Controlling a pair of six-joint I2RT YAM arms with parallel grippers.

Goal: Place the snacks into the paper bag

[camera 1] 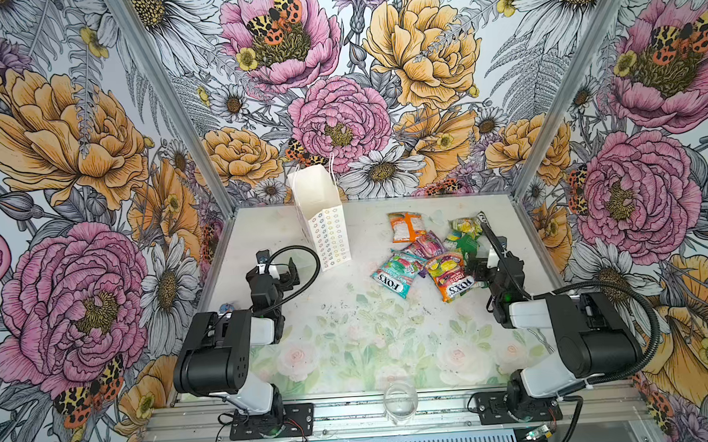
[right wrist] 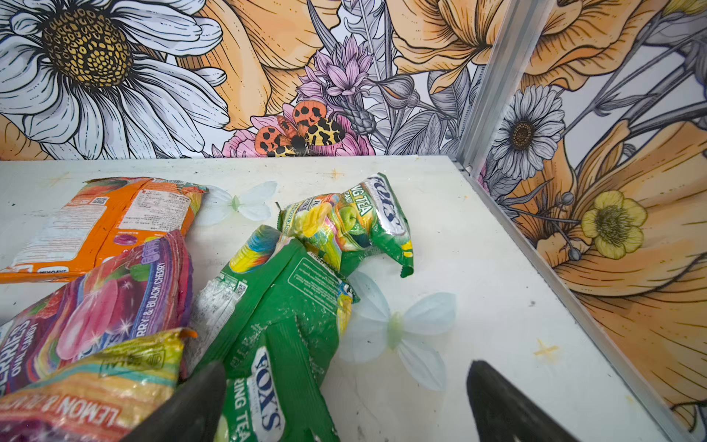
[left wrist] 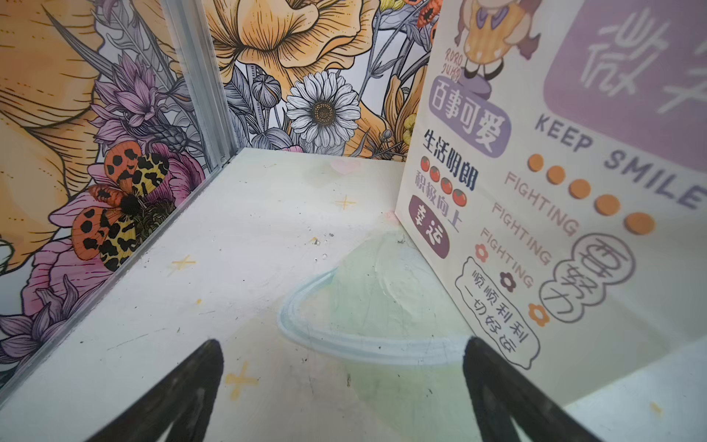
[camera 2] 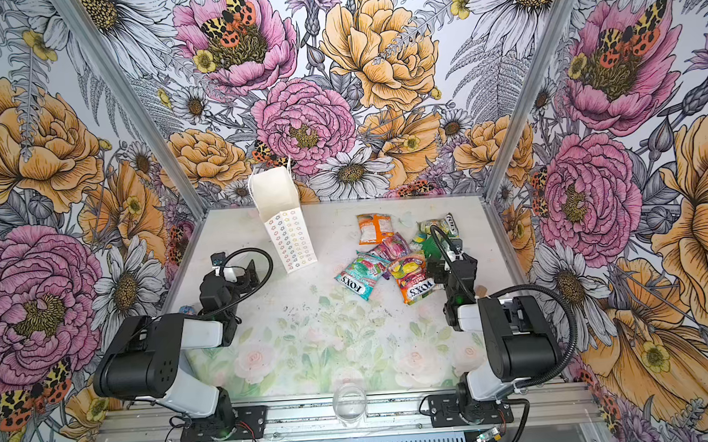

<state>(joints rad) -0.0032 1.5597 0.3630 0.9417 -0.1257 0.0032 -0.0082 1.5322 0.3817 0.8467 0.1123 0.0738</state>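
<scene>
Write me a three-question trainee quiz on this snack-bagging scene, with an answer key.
1. True or false: the paper bag lies on its side.
2. The snacks are: A) inside the bag; B) piled beside the right tool; C) spread along the front edge.
3. Name the see-through thing at the table's front edge.
Key: 1 false, it stands upright; 2 B; 3 clear glass.

You have a narrow bare strip of bench (camera 1: 349,313) between the tall white paper bag with coloured flower outlines (camera 1: 330,235), which stands upright with its mouth open to the top, and the pile of glossy plastic snack packets (camera 1: 404,269). A clear glass (camera 1: 400,398) stands at the front rail. The bag's side stands just beside your left gripper (left wrist: 343,344). Flowered walls (camera 1: 70,162) close three sides.
</scene>
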